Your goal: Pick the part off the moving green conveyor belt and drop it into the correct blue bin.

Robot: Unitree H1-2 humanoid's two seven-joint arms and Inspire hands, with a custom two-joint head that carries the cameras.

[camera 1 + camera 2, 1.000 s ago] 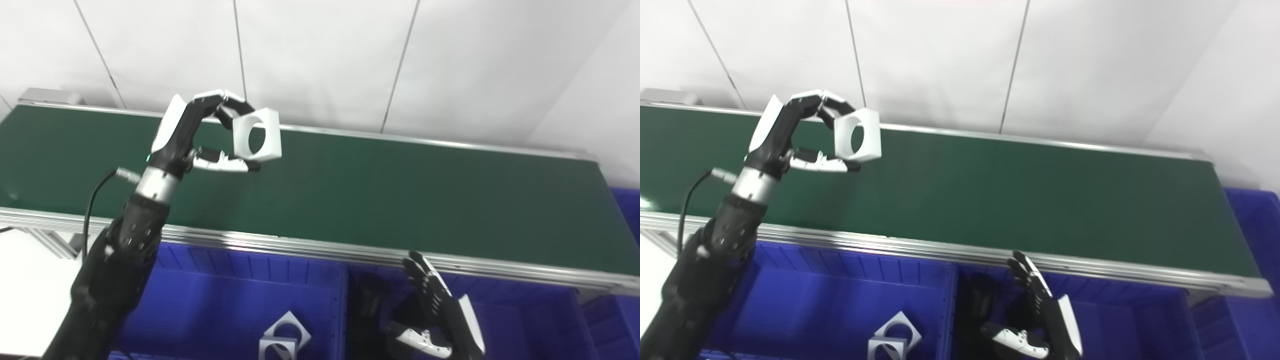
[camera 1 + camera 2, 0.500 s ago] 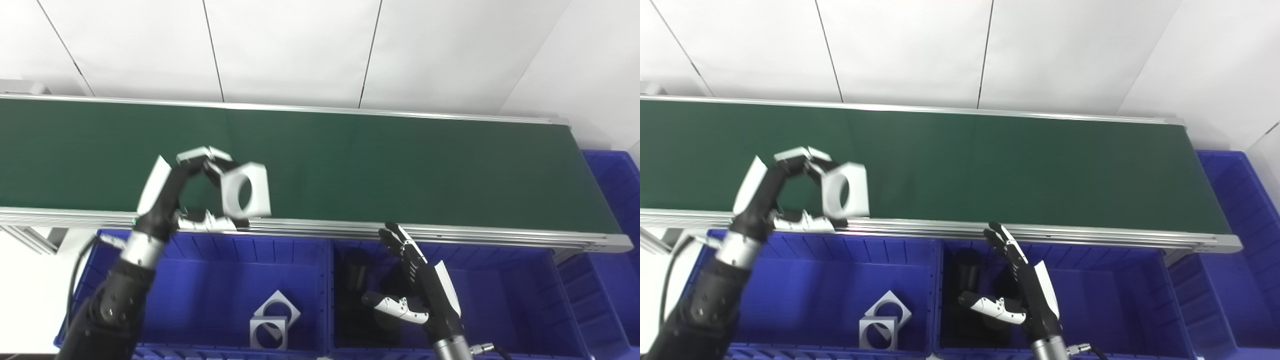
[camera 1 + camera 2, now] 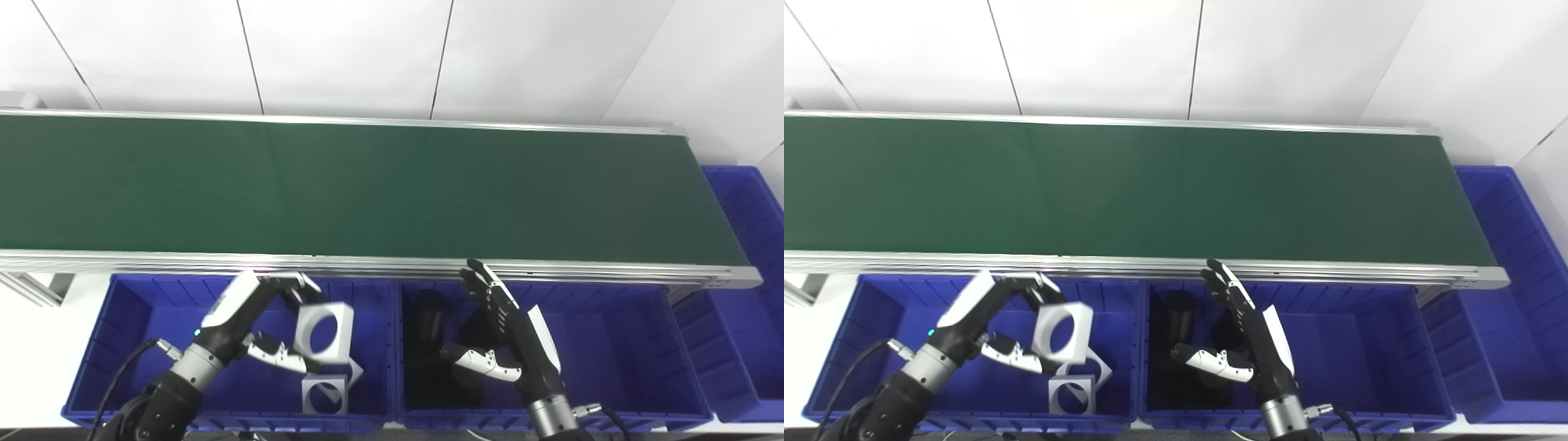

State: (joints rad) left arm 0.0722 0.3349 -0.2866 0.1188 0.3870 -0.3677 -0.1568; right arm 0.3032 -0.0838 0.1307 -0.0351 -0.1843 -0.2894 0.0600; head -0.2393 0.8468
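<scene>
Left hand (image 3: pixel 263 324) pinches the white square part (image 3: pixel 323 330) above the left blue bin (image 3: pixel 110 343), where matching parts (image 3: pixel 324 394) lie, at 6 o'clock of the conveyor belt (image 3: pixel 367 184). Right eye view: right hand (image 3: pixel 1249 349) hangs spread over the middle bin (image 3: pixel 1366 361), idle

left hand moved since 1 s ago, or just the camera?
Yes. The left hand, shut on the white square part, came back off the green conveyor belt toward the robot; it now hangs over the left blue bin.
</scene>
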